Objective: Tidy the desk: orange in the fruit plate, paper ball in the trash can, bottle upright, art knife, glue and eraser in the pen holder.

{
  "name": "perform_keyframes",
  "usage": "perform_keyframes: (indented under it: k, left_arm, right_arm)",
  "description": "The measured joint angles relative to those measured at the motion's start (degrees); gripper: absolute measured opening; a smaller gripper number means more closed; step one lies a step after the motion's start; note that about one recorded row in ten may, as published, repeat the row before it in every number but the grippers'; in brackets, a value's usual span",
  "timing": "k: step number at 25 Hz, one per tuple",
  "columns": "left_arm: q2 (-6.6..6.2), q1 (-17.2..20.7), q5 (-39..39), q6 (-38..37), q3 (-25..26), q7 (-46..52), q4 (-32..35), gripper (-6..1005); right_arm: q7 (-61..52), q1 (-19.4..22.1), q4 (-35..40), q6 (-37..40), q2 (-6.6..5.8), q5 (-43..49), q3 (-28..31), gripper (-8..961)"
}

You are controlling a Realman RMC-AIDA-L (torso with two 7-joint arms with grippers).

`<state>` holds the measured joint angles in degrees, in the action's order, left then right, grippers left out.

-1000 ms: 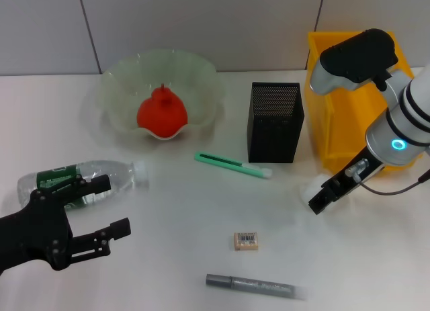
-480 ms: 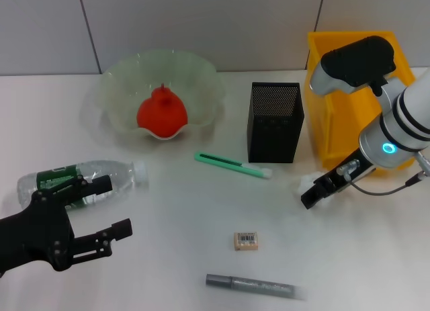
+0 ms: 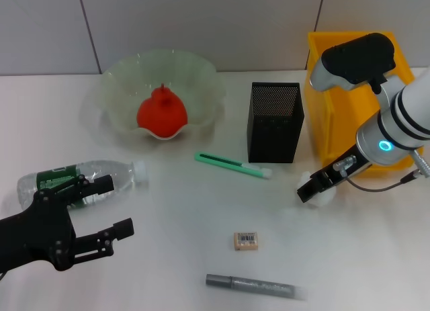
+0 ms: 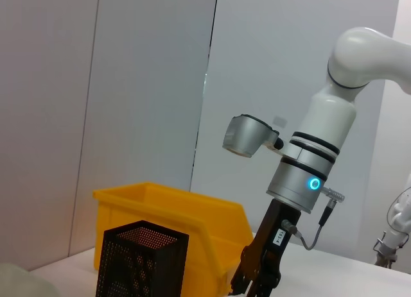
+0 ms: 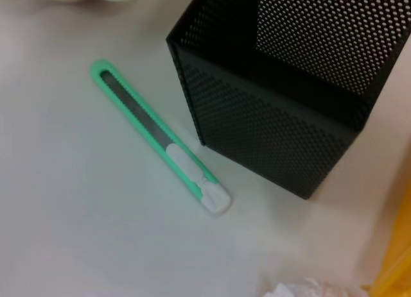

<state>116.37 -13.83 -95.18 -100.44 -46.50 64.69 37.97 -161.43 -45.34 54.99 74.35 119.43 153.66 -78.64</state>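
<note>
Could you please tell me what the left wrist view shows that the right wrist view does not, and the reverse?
Only the left wrist view shows the right arm with its right gripper lowered toward the table, and the yellow bin as a whole. Only the right wrist view shows the green art knife lying flat beside the holder, and the edge of the paper ball. Both show the black mesh pen holder, standing upright and apparently empty.

No text can be read — the eraser (image 3: 246, 240) label shows only a barcode.
</note>
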Motion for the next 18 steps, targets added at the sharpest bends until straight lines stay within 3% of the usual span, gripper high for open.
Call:
perform_keyframes:
  k: [4,11,13,14,15,18]
  left_arm:
    - [0.0,0.1,0.0,0.3,0.0,-0.4,-0.1,830]
    - [0.05,0.1,0.0,0.3,0.0,-0.6,-0.1,828]
    - [0.06,0.1,0.0,0.3,0.0,-0.6,-0.1,827]
    - [0.01,0.1,0.0,0.3,0.1,-0.6,-0.1,827]
    - [0.01,0.1,0.0,0.3,0.1,-0.6,-0.1,827]
    - [-0.1,0.2,0.0,0.3,0.1,-0.6,-0.1,826]
  right_arm:
    - [0.3,0.1,0.1,-0.1,-0.15,-1.0,0.0,751]
    - [0.3,2.1,6.2,4.5,-0.18,-1.1,0.0,587]
    - [0.3,3.7,11.8,8.5,-0.22,-1.1,0.1,570]
    - [0.3,5.4,18.3,12.9,-0.25,-1.1,0.8,562]
    - [0.3,5.4,18.3,12.9,-0.25,-1.1,0.8,554]
    - [0.3,7.3,27.7,19.8,-0.23,-0.7,3.2,548]
